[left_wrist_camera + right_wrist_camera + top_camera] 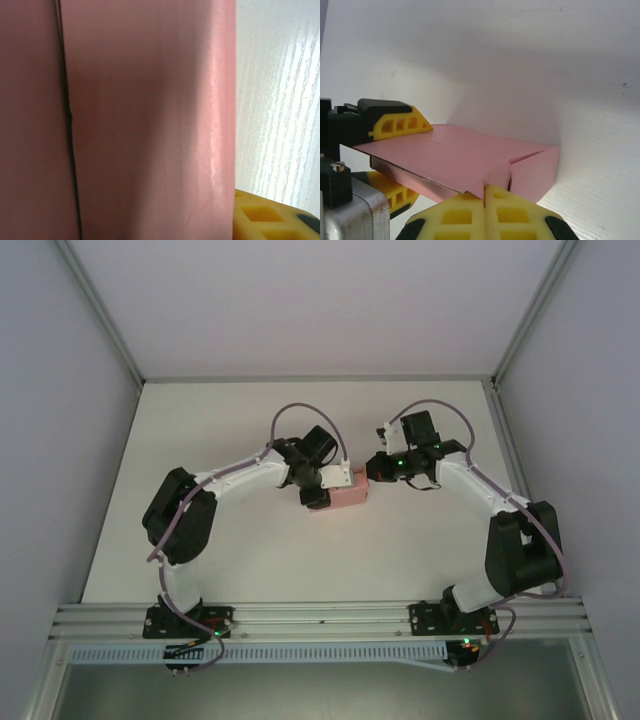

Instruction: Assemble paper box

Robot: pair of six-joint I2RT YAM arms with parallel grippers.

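Right gripper (485, 212): fingers pressed together at bottom centre, tips at the near end of the paper box (460, 157); contact cannot be made out. Left gripper (417, 162), frame left: clamped on the box from above and below, lower finger partly hidden. From above, the box lies mid-table (250, 570), its left end covered. Left wrist view: the pink card is too close, blurred.

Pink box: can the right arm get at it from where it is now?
Probably yes. The right gripper, fingers shut, sits right at the end of the pink box with nothing between them. The left gripper clamps the box from the other side, leaving that end free.
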